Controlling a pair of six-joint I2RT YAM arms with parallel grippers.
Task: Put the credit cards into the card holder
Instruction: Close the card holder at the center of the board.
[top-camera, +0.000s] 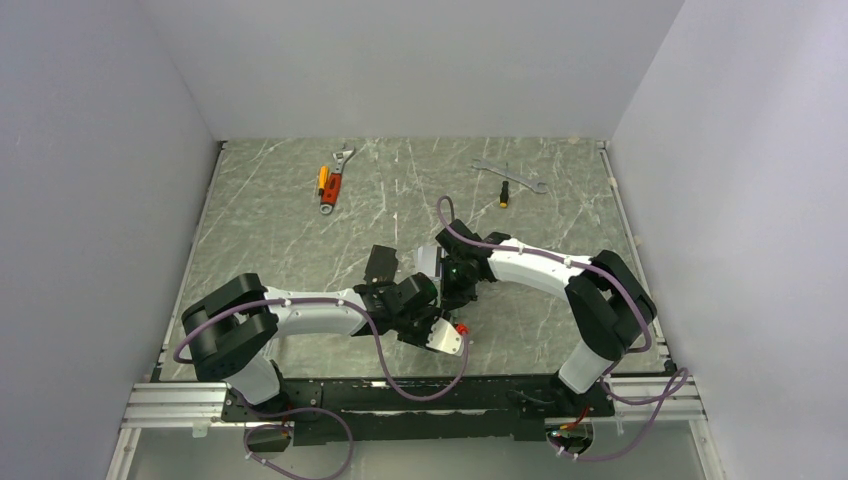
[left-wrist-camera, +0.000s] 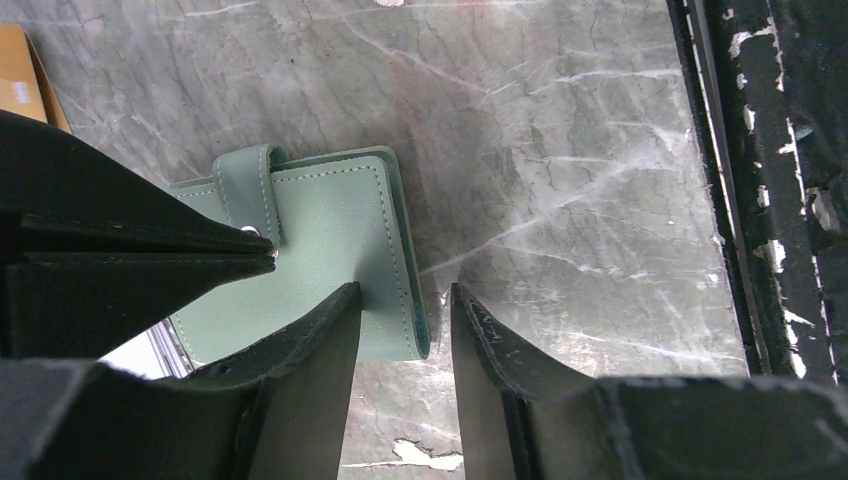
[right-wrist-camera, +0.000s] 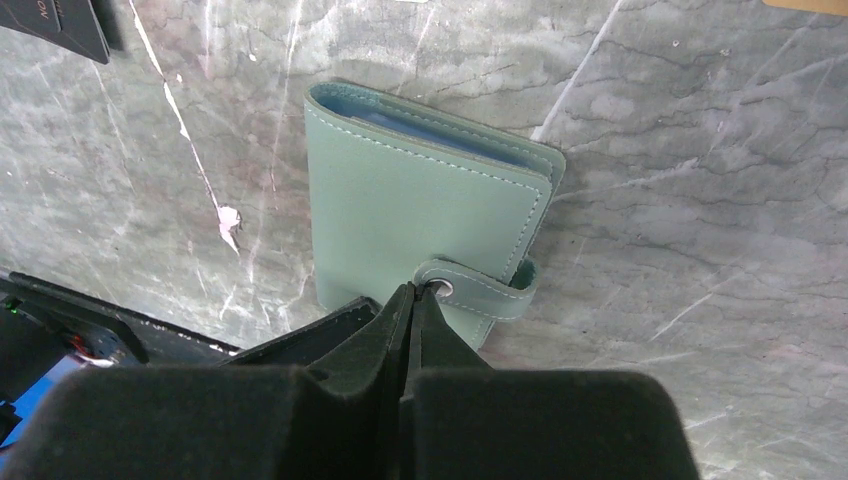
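**Overhead:** Finds the left gripper (top-camera: 428, 303) and the right gripper (top-camera: 457, 290) nose to nose at the centre of the grey marbled table (top-camera: 300, 230), masking the spot beneath them. Leaves a flat black rectangular card (top-camera: 380, 262) loose at their 10 o'clock. Keeps an orange-handled adjustable wrench (top-camera: 332, 182) and a silver open-ended wrench (top-camera: 510, 176) well apart toward 12 o'clock.

**Left wrist:** Shows the sage-green soft fold-over card holder (left-wrist-camera: 330, 240) lying closed on the table, its snap tab (left-wrist-camera: 250, 195) fastened. Sets the left gripper's jaws parted astride the holder's 5 o'clock corner, one finger over the cover and the other over bare table, clamping nothing. Catches an orange-gold card (left-wrist-camera: 20, 80) at the frame's 10 o'clock.

**Right wrist:** Puts the right gripper, fingers pressed shut and empty, tip-first against the metal snap at the tab's end, on the holder's 6 o'clock edge.

Reads as the opening step, with no card in yet. Calls next for prying the tab off its snap while pinning the cover, then folding the holder open.
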